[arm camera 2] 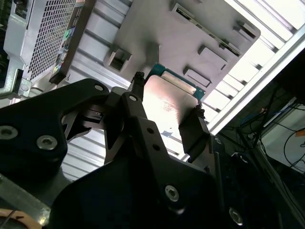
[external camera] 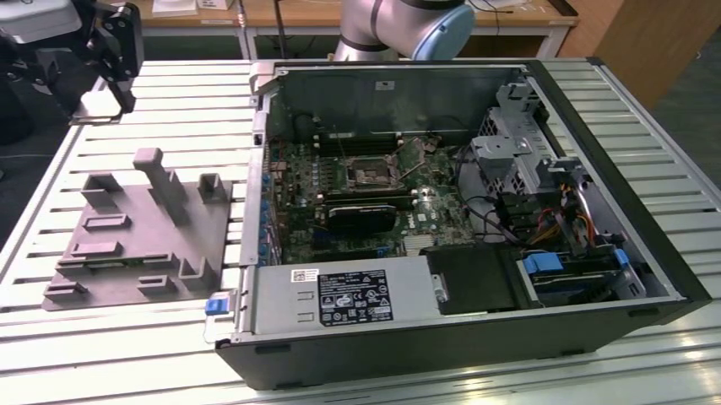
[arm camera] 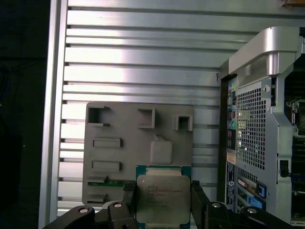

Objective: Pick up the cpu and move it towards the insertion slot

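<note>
1. The gripper (arm camera: 163, 202) is clamped on the cpu (arm camera: 163, 205); in both wrist views a black finger (arm camera: 129, 198) sits against each of two opposite edges of the chip, with its silver top facing the first wrist camera.

2. In the second wrist view the cpu (arm camera 2: 167, 102) shows as a shiny plate with a teal rim, held between the fingers (arm camera 2: 193, 131) and lifted clear of the grey fixture plate (arm camera 2: 157, 28) behind it.

3. In the exterior view the gripper (external camera: 113, 63) hangs at the far corner on the exterior view's left, above the slatted metal table (external camera: 124, 337) and beyond the far end of the fixture plate (external camera: 135, 245). I cannot make out the chip from there.

4. The arm's silver and blue joint (external camera: 406, 25) stands at the far edge of the table, behind the open computer case (external camera: 474, 211).

5. The insertion slot (external camera: 370, 171), a dark square in a metal frame, sits on the green board inside the case, well apart from the gripper, on the exterior view's right of it.

6. In the first wrist view the fixture plate (arm camera: 124, 143) lies below the chip, with the case's perforated rear panel (arm camera: 250, 133) beside it.
</note>
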Motion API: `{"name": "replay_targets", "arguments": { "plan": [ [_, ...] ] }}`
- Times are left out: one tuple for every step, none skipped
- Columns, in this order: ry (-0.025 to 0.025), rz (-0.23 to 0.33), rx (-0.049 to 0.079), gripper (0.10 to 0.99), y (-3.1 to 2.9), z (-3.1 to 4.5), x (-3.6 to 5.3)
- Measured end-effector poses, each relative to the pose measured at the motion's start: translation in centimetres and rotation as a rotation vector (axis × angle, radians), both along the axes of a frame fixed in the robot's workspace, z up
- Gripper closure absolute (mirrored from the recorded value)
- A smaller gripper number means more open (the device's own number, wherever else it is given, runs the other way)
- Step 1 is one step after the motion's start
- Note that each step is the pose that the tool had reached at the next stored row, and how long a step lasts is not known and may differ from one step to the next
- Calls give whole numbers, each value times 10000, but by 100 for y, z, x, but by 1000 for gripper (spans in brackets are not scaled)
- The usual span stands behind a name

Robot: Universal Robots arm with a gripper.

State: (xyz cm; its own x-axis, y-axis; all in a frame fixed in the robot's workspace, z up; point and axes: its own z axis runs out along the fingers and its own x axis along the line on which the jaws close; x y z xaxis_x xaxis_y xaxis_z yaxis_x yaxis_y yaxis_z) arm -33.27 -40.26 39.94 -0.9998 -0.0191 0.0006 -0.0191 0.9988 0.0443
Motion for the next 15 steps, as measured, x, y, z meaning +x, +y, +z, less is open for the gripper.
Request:
{"name": "replay_targets", "arguments": {
  "plan": [
    [-1,0,1,541,0,-1,5],
    [0,0,0,541,0,0,9],
    [-1,0,1,541,0,0,12],
    [-1,0,1,541,0,0,16],
    [-1,0,0,541,0,0,20],
    [0,0,0,541,0,0,24],
    [-1,1,1,541,0,-1,28],
    [-1,0,0,541,0,0,31],
    [-1,0,0,541,0,0,35],
    [-1,0,1,541,0,0,39],
    [-1,0,0,541,0,0,42],
    [-1,0,0,541,0,0,45],
    [0,0,0,541,0,0,49],
    [-1,0,0,541,0,0,53],
    [-1,0,0,541,0,0,56]
  ]
}}
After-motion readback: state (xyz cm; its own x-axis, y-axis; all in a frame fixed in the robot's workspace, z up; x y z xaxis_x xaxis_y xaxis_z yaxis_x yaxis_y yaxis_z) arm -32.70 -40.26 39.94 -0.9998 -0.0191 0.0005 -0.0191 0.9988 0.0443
